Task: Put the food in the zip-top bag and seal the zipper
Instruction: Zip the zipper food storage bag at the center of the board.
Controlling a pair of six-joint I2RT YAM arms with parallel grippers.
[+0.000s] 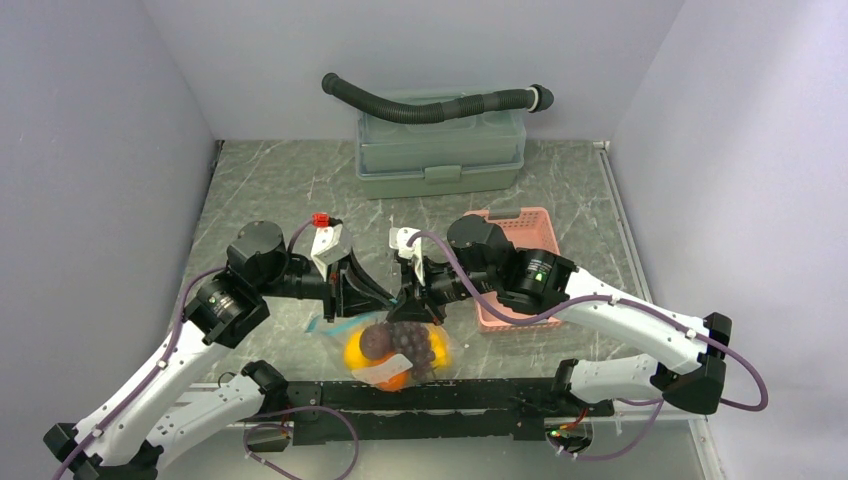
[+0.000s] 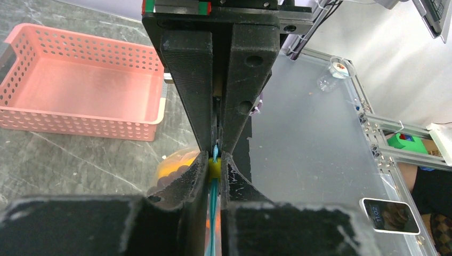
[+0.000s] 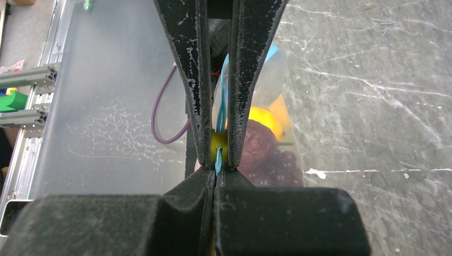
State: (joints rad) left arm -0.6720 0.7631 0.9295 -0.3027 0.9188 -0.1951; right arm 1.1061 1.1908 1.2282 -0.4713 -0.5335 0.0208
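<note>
The zip-top bag (image 1: 400,352) hangs from the grippers near the near edge between the arms and holds the food: a dark purple grape bunch (image 1: 418,340), a yellow piece (image 1: 355,352) and an orange ball (image 1: 392,378). Both grippers meet tip to tip over its mouth. My left gripper (image 2: 215,157) is shut on the teal zipper (image 2: 213,213), with a small yellow part pinched at the tips. My right gripper (image 3: 216,172) is shut on the same zipper (image 3: 217,159) from the opposite side. The grapes (image 3: 266,154) and a yellow fruit (image 3: 264,118) show through the plastic.
The pink basket (image 1: 520,235) stands just behind the right arm, and in the left wrist view (image 2: 80,85) it is empty. A grey-green lidded box (image 1: 440,155) with a black ribbed hose (image 1: 430,105) on top is at the back. The table's near edge is close below the bag.
</note>
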